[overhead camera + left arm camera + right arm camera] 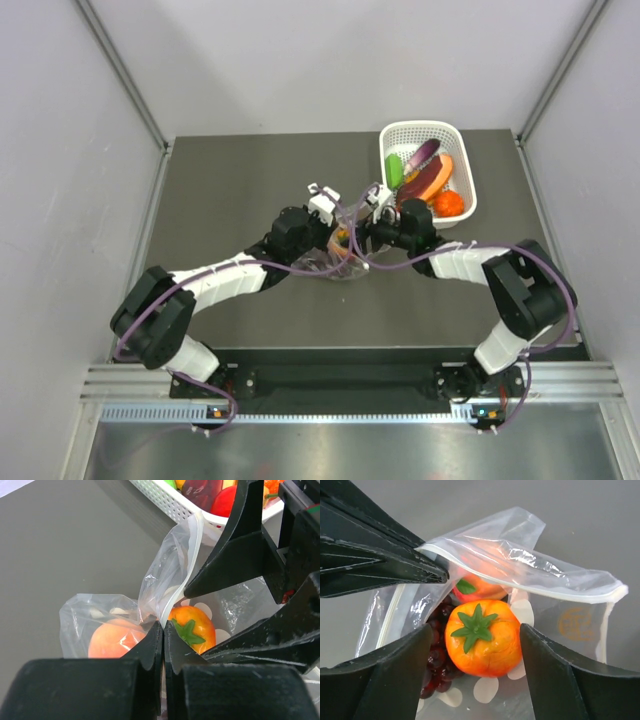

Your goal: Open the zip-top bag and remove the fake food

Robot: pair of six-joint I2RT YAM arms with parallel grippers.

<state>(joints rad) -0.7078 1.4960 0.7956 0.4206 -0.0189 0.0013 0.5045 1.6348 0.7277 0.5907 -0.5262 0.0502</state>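
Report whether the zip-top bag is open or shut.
Open: zip edges of the clear dotted plastic bag gape apart, baring the round orange plastic fruit inside.

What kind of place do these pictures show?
Probably a robot test cell in a laboratory: plain grey walls enclose a dark table, two arms are mounted on a metal frame, and toy food fills a white basket.

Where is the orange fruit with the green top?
The orange fruit lies inside the zip-top bag in the right wrist view, between the open fingers of the right gripper, grapes on its left.

Top cam overhead, wrist cams close, share bag point(570, 625)
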